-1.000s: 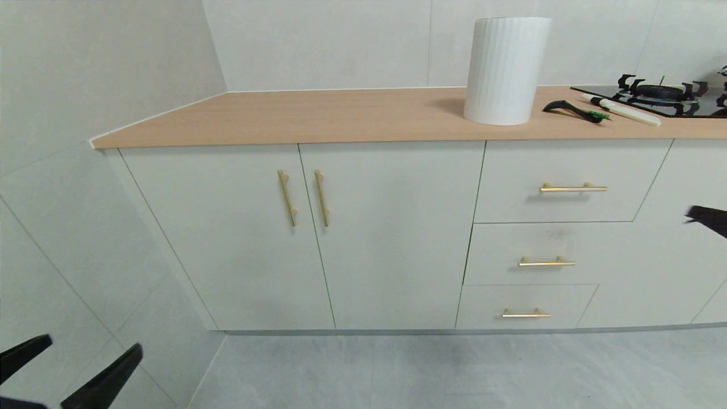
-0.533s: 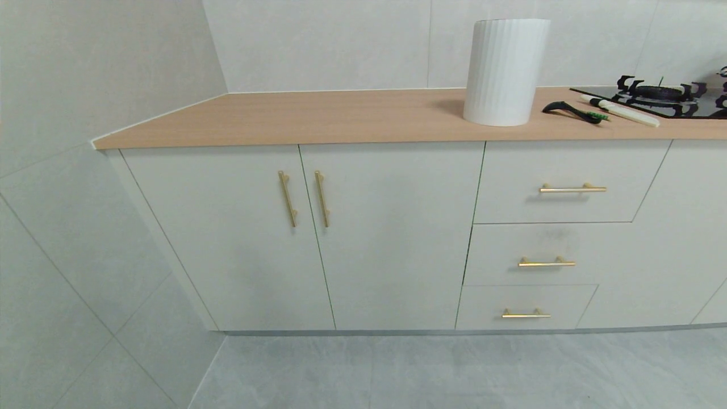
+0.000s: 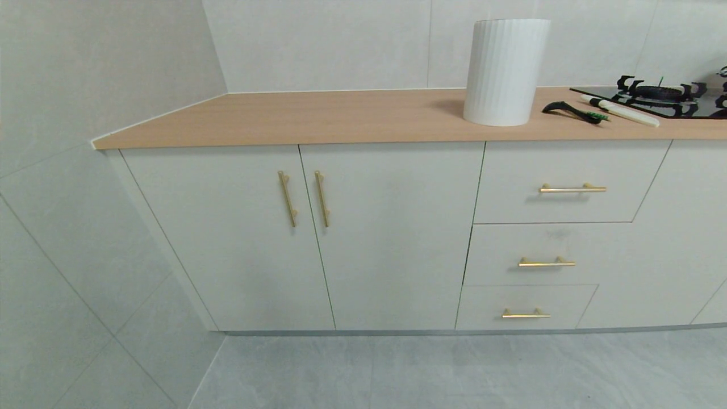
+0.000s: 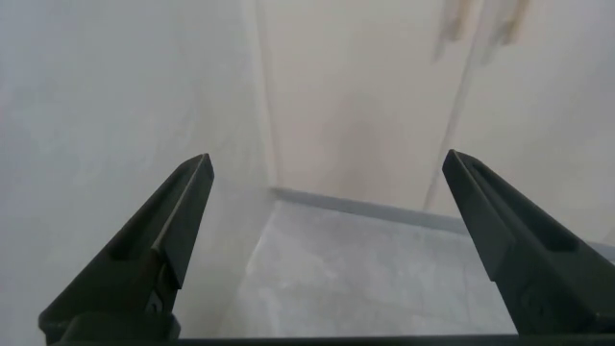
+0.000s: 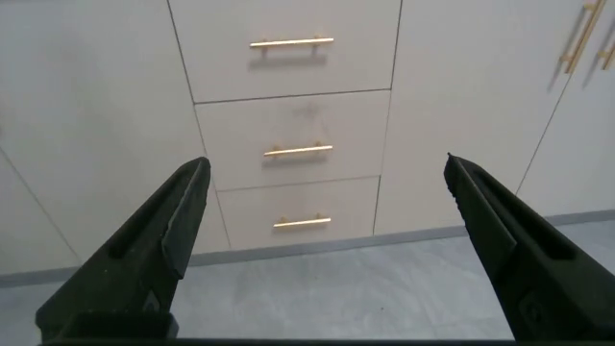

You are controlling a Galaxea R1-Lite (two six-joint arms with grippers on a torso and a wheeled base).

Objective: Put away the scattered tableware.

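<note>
Well above the left gripper (image 4: pixel 327 159) and right gripper (image 5: pixel 326 161), both spread empty, a peeler (image 3: pixel 573 109) and knife (image 3: pixel 622 111) lie on the desk (image 3: pixel 318 116) beside a holder (image 3: pixel 504 71). Both look light, stiff, slick; take each mid-handle, clear of blades.

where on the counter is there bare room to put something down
Widest bare patch: the countertop from the wall corner to the white ribbed container. A thin strip runs between the container and the front edge. Crowded beyond it: a black tool and a white utensil lie close together beside the stove.
</note>
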